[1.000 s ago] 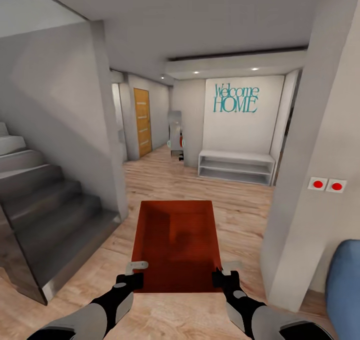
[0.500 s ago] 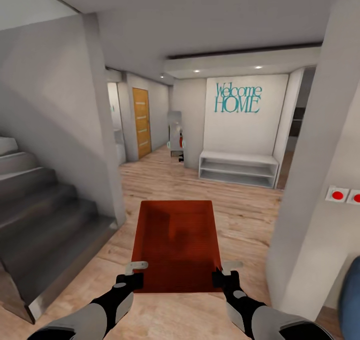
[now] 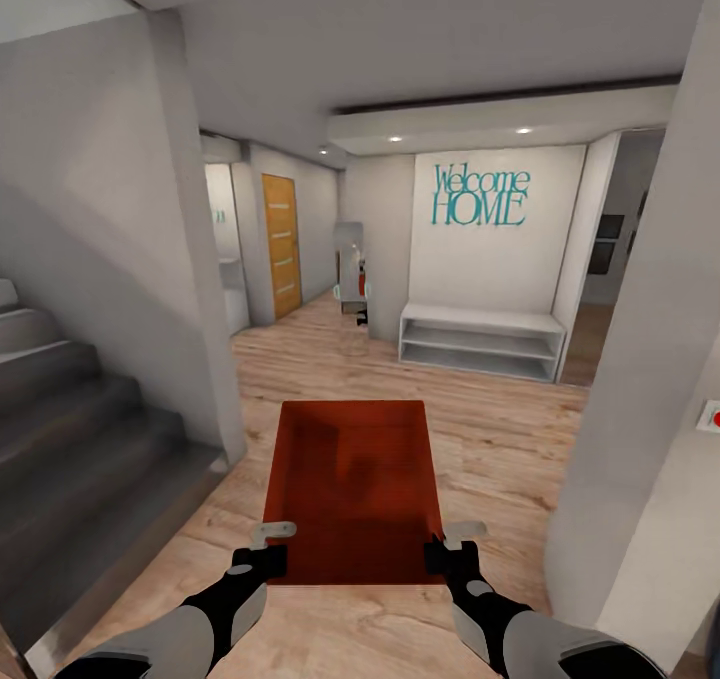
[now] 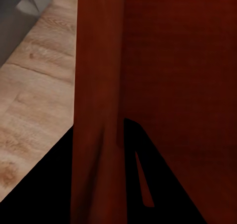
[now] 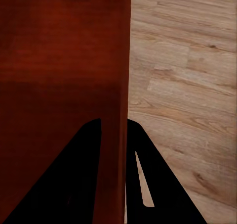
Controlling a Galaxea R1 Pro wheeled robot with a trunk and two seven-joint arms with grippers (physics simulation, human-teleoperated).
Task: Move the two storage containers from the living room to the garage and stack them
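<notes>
The orange-red storage container (image 3: pixel 350 489) hangs in front of the robot above the light wood plank floor (image 3: pixel 500 439), open side up and level, its long axis running toward 12 o'clock. Nothing lies inside it.

The left gripper (image 3: pixel 262 549) has the near end of the wall at 9 o'clock, and the left wrist view shows that thin wall (image 4: pixel 98 110) running between the two dark fingers (image 4: pixel 49 194), one on each face, pinching it. The right gripper (image 3: pixel 448 549) does the same on the wall at 3 o'clock; in the right wrist view the wall (image 5: pixel 116 110) passes between its fingers (image 5: pixel 158 184), which are closed onto it, with plank flooring (image 5: pixel 187 85) on the outer side.

Around the bin, from the head view: a grey staircase (image 3: pixel 70 439) climbs away at 9 o'clock against a grey wall. At 1 o'clock, well apart, a white low shelf bench (image 3: pixel 482 341) stands under teal lettering reading "Welcome HOME" (image 3: pixel 480 196). At 11 o'clock a wooden door (image 3: pixel 281 244) stands in the left wall of the passage. A white pillar (image 3: pixel 640 359) rises at 3 o'clock, and a red-dotted wall switch (image 3: pixel 710 417) sits at the picture's edge beyond it.
</notes>
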